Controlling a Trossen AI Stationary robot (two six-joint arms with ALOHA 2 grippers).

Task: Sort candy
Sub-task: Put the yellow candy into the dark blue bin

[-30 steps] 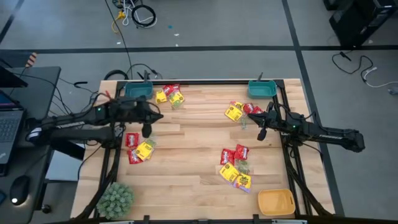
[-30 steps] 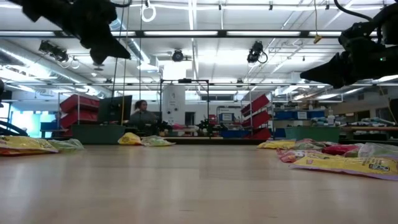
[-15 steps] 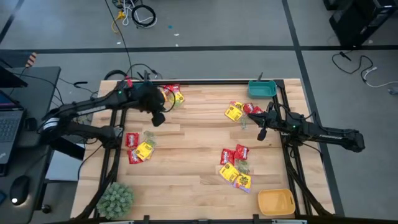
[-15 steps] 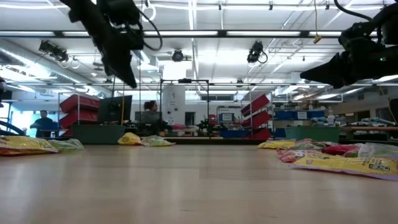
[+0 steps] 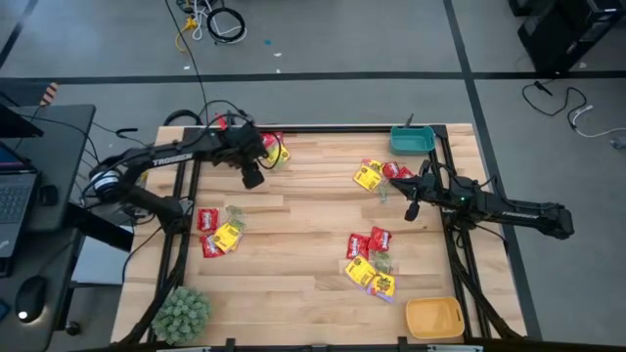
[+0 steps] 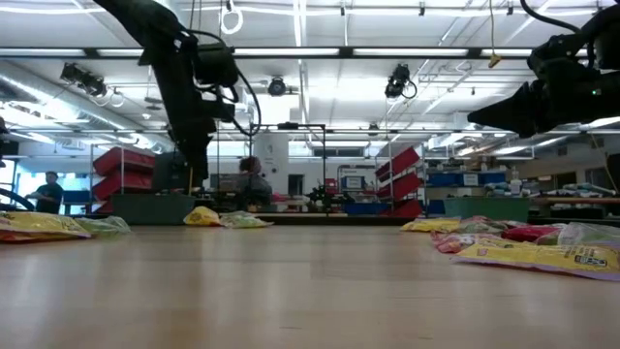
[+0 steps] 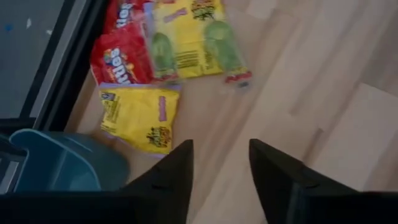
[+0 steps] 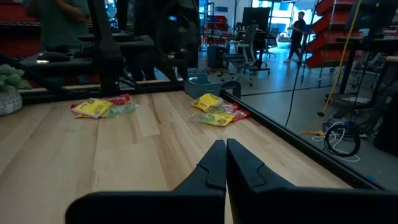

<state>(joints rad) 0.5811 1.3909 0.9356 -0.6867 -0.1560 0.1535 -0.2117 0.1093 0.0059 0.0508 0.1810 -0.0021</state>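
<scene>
Candy lies on the wooden table in four heaps: at the far left [image 5: 272,150], at the left [image 5: 217,230], at the far right [image 5: 380,174] and toward the near right [image 5: 372,262]. My left gripper [image 5: 252,178] hangs open above the bare table beside the far left heap, pointing steeply down. Its wrist view shows nothing between the fingers [image 7: 221,168]. Just beyond them lie a yellow packet [image 7: 138,115], a red one [image 7: 121,59] and pale green ones [image 7: 186,46]. My right gripper [image 5: 412,208] is shut and level above the table next to the far right heap.
One teal bin [image 7: 56,165] stands at the far left corner, mostly under my left arm. Another [image 5: 412,140] stands at the far right, and a yellow-orange bin [image 5: 433,317] at the near right corner. A fuzzy green plant [image 5: 181,311] sits at the near left.
My left gripper has swung from above the left heap toward the table's far edge and a little to the right. It has tipped from a downward slant to steeply downward and has come lower, ending beside the far left heap.
</scene>
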